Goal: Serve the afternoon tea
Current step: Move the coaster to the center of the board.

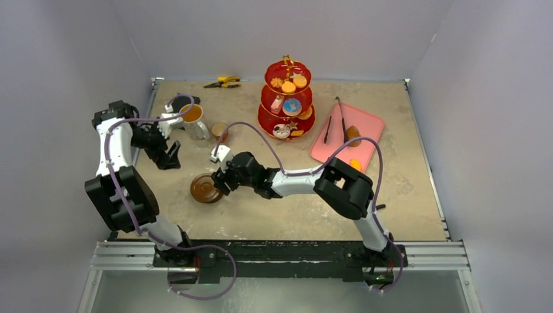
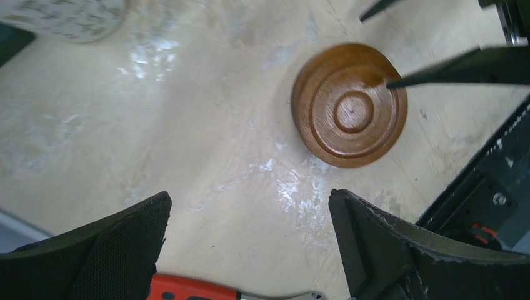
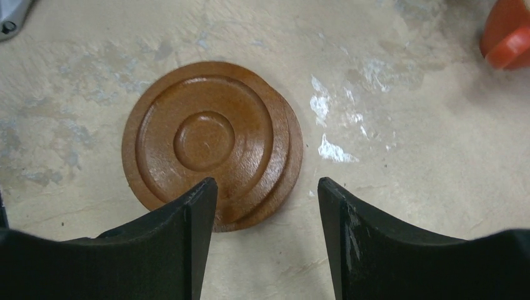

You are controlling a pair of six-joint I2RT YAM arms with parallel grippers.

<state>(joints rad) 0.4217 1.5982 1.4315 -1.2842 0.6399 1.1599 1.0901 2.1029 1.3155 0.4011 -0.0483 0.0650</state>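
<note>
My right gripper (image 3: pixel 267 185) hangs partly open and empty over the near rim of the brown saucers (image 3: pixel 209 140), seemingly two stacked askew on the table (image 3: pixel 406 187), well apart from the red stand (image 1: pixel 263 120). One finger is above the stack and the other off its edge, so I judge that descending straight could press the rim and tip or skid them. My left gripper (image 2: pixel 250 199), also open and empty, hovers nearby.

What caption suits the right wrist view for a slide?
Open right hand above stacked round brown saucers on the beige table.
</note>
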